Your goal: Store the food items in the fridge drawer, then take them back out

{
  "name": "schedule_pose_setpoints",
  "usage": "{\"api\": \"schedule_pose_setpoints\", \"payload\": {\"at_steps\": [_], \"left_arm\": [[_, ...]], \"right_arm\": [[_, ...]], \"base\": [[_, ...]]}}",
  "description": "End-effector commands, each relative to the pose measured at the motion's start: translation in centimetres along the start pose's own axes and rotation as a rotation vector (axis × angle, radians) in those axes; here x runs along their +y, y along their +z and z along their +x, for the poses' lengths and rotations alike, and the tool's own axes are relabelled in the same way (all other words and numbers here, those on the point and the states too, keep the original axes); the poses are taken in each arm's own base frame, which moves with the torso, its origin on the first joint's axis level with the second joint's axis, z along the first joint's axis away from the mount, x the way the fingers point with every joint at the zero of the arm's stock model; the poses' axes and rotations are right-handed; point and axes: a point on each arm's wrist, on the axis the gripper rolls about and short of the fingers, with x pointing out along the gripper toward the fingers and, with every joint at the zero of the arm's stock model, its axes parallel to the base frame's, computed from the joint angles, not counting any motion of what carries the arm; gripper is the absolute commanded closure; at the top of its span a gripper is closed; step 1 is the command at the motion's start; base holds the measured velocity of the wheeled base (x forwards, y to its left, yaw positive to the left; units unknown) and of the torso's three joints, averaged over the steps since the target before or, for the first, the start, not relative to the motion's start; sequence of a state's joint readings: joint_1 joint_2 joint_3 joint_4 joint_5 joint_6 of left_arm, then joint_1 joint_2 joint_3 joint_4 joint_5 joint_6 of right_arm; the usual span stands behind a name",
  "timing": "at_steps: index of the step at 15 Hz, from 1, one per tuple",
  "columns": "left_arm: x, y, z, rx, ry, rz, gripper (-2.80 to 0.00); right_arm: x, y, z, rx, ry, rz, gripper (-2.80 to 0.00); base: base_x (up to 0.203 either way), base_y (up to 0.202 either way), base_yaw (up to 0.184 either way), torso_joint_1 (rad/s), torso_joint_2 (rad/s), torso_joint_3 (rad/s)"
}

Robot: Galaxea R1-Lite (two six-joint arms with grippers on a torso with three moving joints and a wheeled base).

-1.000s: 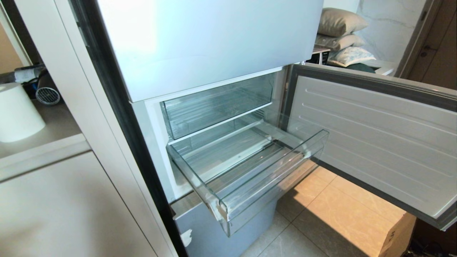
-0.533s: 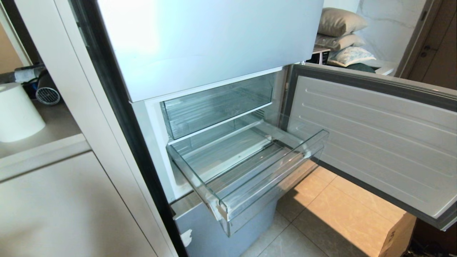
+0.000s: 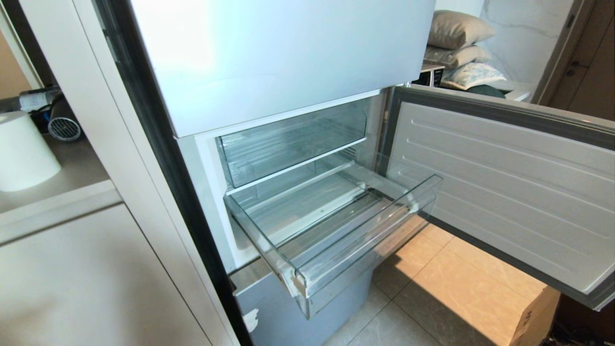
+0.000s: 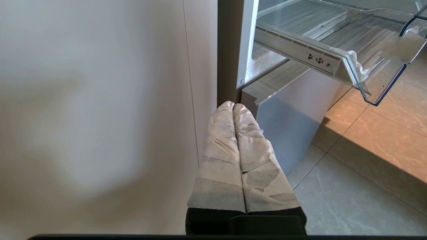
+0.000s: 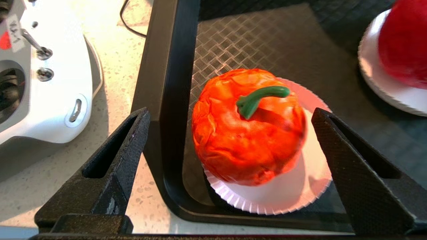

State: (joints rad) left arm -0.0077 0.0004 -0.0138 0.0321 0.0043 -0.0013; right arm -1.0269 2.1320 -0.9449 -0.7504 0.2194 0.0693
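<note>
In the right wrist view a wrinkled orange-red fruit (image 5: pixel 248 126) with a green stem sits on a white paper plate (image 5: pixel 300 190) inside a black tray (image 5: pixel 166 100). My right gripper (image 5: pixel 232 113) is open, with one finger on each side of the fruit and a gap at both sides. A red apple (image 5: pixel 405 43) rests on a second white plate (image 5: pixel 377 76) farther along the tray. The fridge drawer (image 3: pixel 365 250) stands pulled out with nothing in it, white tape (image 4: pixel 353 63) at its front corner. My left gripper (image 4: pixel 233 106) is shut, parked low beside the fridge, below the drawer.
The fridge door (image 3: pixel 504 192) is swung open to the right, above a cardboard box (image 3: pixel 533 322) on the tiled floor. A deeper clear bin (image 3: pixel 293 139) sits above the drawer. A white machine body (image 5: pixel 43 83) stands beside the black tray. White cabinets (image 3: pixel 72 269) flank the fridge on the left.
</note>
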Motion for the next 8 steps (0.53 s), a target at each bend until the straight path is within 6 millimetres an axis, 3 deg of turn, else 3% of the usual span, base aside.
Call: {"api": "schedule_pose_setpoints", "payload": {"at_steps": [1, 8], "left_arm": [[0.0, 0.0, 0.0, 0.0, 0.0, 0.0, 0.0], [0.0, 0.0, 0.0, 0.0, 0.0, 0.0, 0.0]], "right_arm": [[0.26, -0.48, 0.68, 0.011, 0.011, -0.001, -2.8], [0.4, -1.1, 1.31, 0.03, 0.017, -0.002, -2.8]], "base": [[0.0, 0.0, 0.0, 0.0, 0.0, 0.0], [0.0, 0.0, 0.0, 0.0, 0.0, 0.0]]}}
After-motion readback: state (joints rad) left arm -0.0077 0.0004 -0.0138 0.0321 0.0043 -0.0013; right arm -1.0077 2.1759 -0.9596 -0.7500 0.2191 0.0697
